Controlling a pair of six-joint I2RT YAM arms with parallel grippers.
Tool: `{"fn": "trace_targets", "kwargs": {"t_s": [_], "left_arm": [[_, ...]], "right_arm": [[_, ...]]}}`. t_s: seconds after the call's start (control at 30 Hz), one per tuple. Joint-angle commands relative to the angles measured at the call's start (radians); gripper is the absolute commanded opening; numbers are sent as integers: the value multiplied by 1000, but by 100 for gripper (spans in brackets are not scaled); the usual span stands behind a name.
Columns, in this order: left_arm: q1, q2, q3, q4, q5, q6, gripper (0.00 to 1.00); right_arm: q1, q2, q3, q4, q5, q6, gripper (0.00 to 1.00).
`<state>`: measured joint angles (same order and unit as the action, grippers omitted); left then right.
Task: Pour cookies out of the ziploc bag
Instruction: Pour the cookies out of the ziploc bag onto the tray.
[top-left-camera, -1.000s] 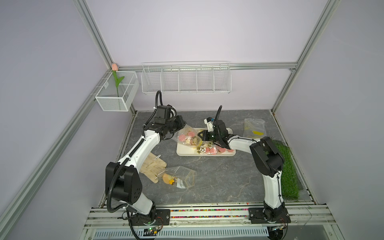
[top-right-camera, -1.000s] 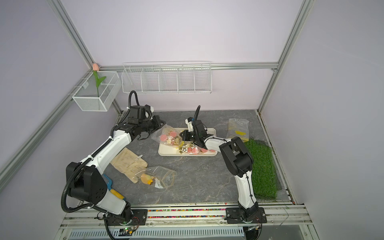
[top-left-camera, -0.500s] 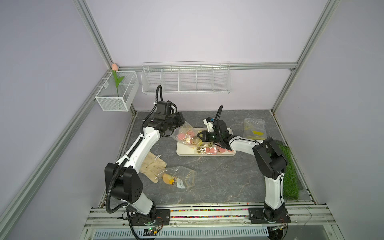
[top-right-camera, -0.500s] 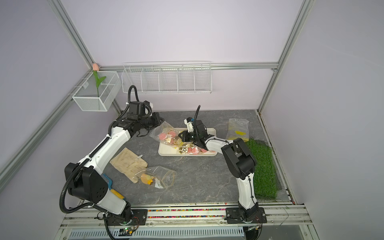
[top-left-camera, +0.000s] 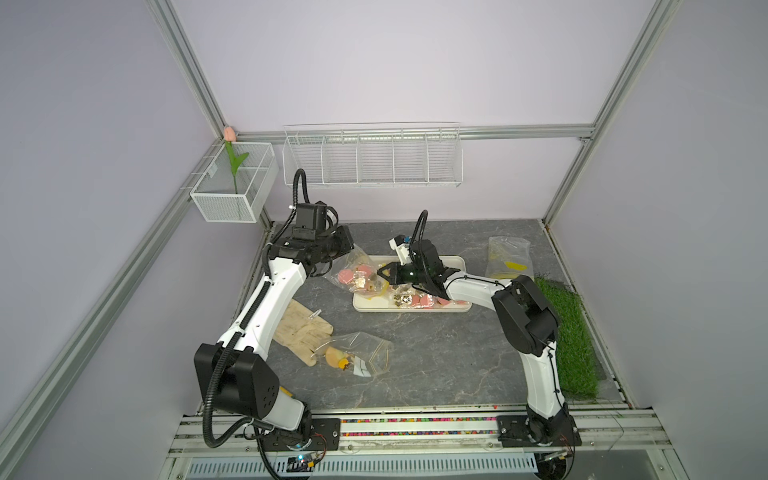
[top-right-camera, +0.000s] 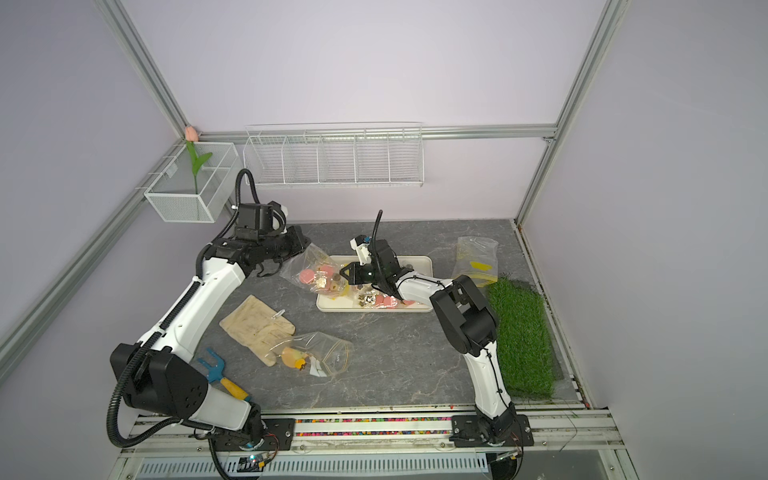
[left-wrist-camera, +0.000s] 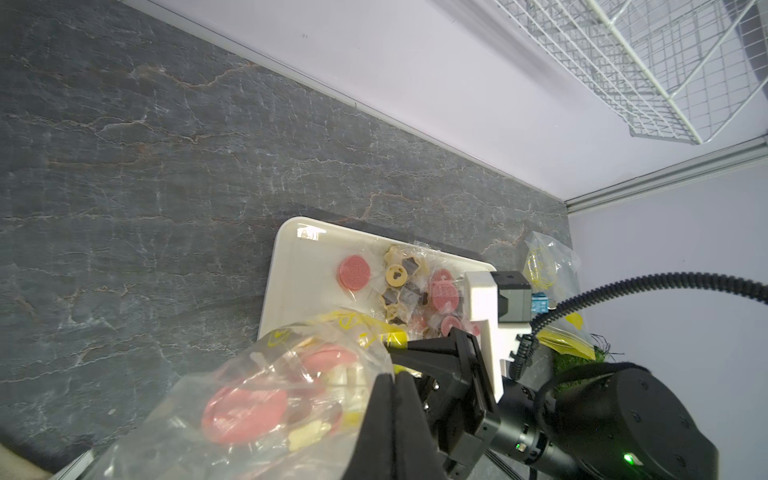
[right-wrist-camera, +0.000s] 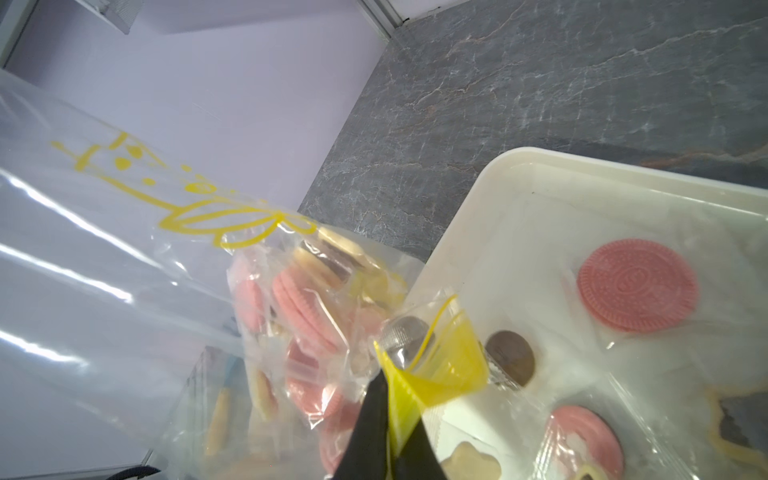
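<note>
Two pinches carry the ziploc bag (top-left-camera: 352, 271): your left gripper (top-left-camera: 350, 250) is pressed together on what looks like its closed bottom end, lifted off the table (top-left-camera: 415, 365). Your right gripper (right-wrist-camera: 390, 415) is clamped on the yellow zip strip (right-wrist-camera: 440, 365) at the mouth, low over the tray (top-left-camera: 455, 261). The tray lies near the table's far edge, about midway along it. Some cookies (top-left-camera: 415, 300) already lie by the tray's near rim. A clump sits inside the bag, bunched close to the mouth, at the tray's end nearest the left arm.

To pour well, I'd judge you need more slope and a wider mouth. Raise the left end while the right holds the lip low inside the rim, then give short shakes. Wrapped pieces cling to the film, so tilt alone may not free them. Don't let the mouth drift over bare table.

Both top views give you the bag's slope and where its mouth hangs, but not the grips. The right wrist view shows the strip folded in the pinch and a dark round cookie (right-wrist-camera: 405, 336) right at the opening — possibly blocking it. The left wrist view shows pink discs (left-wrist-camera: 245, 409) piled in the film — plastic hides its own contact.
</note>
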<state>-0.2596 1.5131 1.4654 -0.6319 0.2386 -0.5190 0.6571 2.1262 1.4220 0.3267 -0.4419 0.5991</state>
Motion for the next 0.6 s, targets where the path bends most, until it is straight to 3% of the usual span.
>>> {"fn": "trace_targets", "kwargs": {"t_s": [0.0, 0.33, 0.57], "left_arm": [[9, -36, -12, 13, -19, 24, 0], [11, -49, -138, 180, 83, -35, 0], [10, -42, -152, 211, 134, -47, 0]], "right_arm": [[-6, 47, -9, 22, -3, 31, 7], [-61, -40, -177, 161, 42, 74, 7], [-65, -28, -185, 244, -27, 93, 12]]}}
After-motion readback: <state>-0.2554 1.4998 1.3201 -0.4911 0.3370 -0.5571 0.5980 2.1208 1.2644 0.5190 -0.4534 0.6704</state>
